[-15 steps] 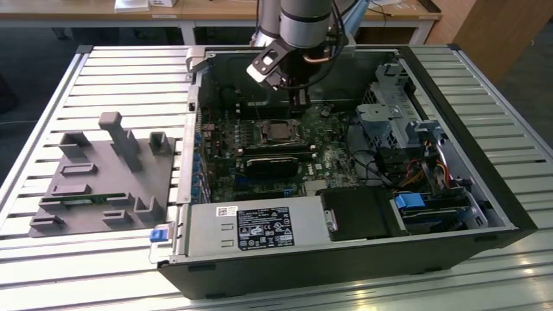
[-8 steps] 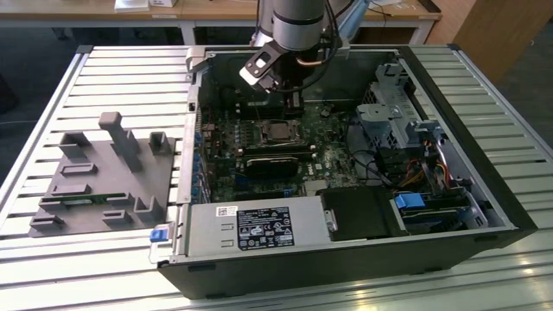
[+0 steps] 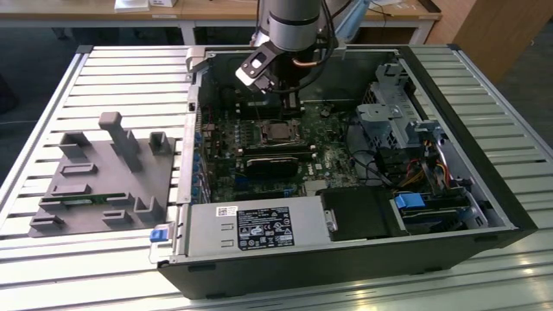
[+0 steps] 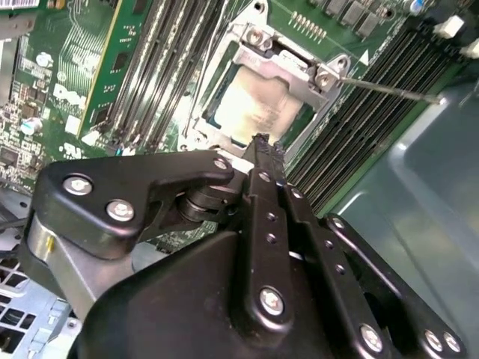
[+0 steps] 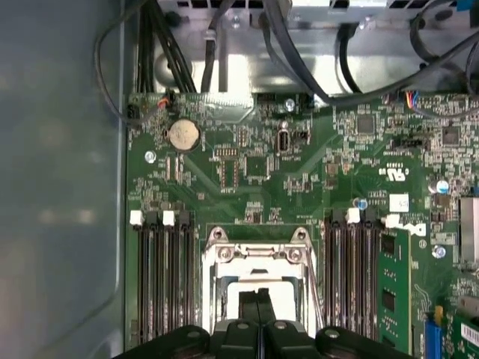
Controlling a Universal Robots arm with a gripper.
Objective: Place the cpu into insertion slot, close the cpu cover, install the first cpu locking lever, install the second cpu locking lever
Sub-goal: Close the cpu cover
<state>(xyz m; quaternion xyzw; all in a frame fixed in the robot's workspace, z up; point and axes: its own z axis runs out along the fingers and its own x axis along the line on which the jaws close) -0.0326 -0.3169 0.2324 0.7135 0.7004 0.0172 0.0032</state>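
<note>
Second wrist view shows cpu under cpu cover.

In the first wrist view, the gripper hid the middle of the cpu; the cpu cover around it was cut off at the edge.

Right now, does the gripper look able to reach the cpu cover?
Probably yes: the gripper, fingers shut, hangs right above the cpu cover, with nothing between them in both wrist views.

Gripper near the cpu cover
</note>
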